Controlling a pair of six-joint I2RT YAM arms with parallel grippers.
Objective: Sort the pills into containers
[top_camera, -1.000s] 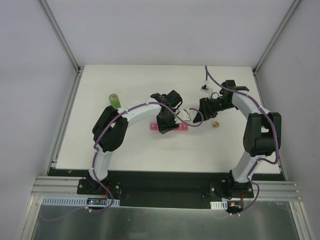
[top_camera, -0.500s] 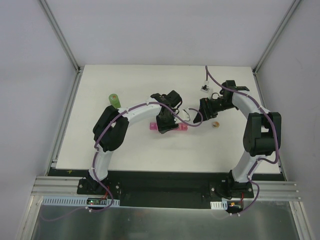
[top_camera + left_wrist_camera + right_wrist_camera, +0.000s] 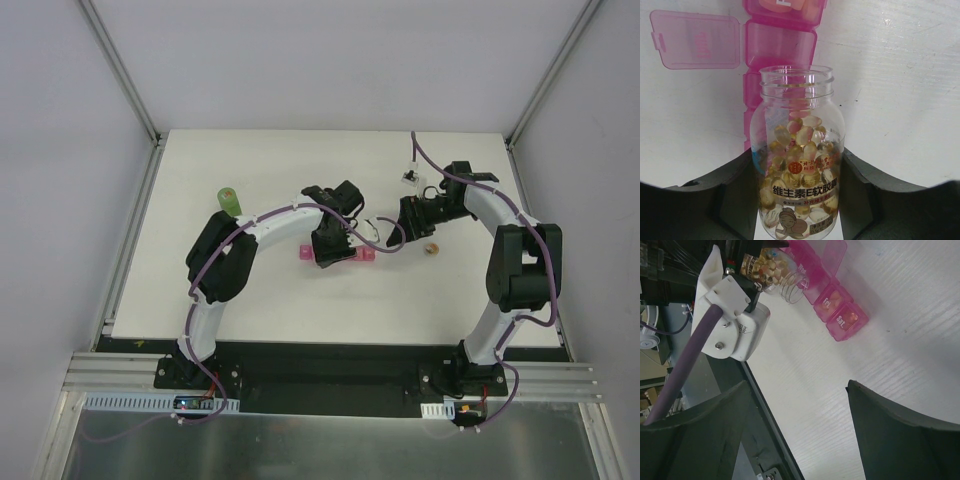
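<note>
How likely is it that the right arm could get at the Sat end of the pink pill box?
Probably yes: the right arm, jaws open, faces the pill box across bare table; the left arm holds the bottle farther along.

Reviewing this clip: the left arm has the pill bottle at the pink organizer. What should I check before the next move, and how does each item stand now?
1. Grip on bottle: ok. The left gripper is shut on the clear pill bottle, clamping both sides.
2. Cap off: ok. The bottle's mouth is open.
3. Pills available: ok. Yellow pills are heaped inside.
4. A compartment open: ok. One lid of the pink pill organizer is folded back.
5. Mouth lined up over that compartment: cannot tell.
6. Right gripper out of the way: ok. It is open, empty and apart from the organizer.
</note>
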